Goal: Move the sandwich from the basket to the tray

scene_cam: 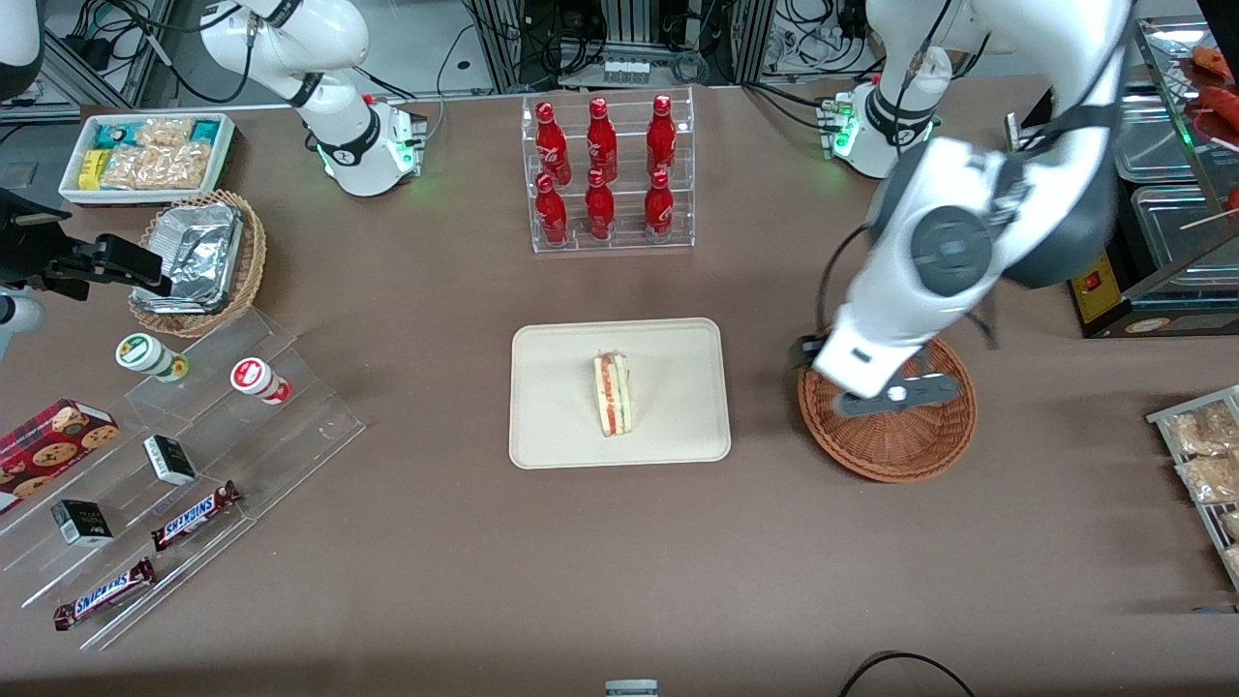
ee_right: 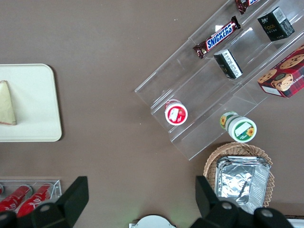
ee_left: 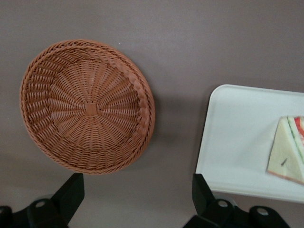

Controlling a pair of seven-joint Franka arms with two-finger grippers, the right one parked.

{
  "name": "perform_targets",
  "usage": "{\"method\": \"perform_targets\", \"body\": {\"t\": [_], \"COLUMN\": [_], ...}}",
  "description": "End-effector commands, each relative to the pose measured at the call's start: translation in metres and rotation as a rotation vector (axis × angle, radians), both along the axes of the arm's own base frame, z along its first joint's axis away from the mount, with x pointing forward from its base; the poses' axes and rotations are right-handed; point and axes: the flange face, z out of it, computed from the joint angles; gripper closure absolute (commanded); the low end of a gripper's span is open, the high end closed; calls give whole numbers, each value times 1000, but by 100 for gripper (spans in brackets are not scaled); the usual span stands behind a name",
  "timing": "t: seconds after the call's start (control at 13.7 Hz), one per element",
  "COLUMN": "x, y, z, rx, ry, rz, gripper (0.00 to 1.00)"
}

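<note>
Tabletop (scene_cam: 436,542): brown, plain. Tray (scene_cam: 557,387): cream, rectangular, rounded corners, low rim. Sandwich (scene_cam: 612,393): triangular white-bread wedge, red, orange and green layers along one edge, lying on the tray near its middle. Basket (scene_cam: 900,455): round, reddish-brown wicker, nothing in it, beside the tray toward the working arm's end. Gripper (scene_cam: 900,394): above the basket, jaws spread wide, holding nothing.
</note>
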Motion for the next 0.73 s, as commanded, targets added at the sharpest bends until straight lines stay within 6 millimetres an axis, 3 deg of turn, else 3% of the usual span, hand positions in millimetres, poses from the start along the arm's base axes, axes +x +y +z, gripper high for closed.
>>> {"method": "perform_targets", "body": {"t": [0.0, 0.22, 0.66], "x": [-22, -40, -57], "y": [49, 95, 156], "z": [32, 76, 142], "rx": [-45, -40, -10], "ry": [39, 28, -10], "rz": [-106, -193, -217], "gripper": [0, 0, 0]}}
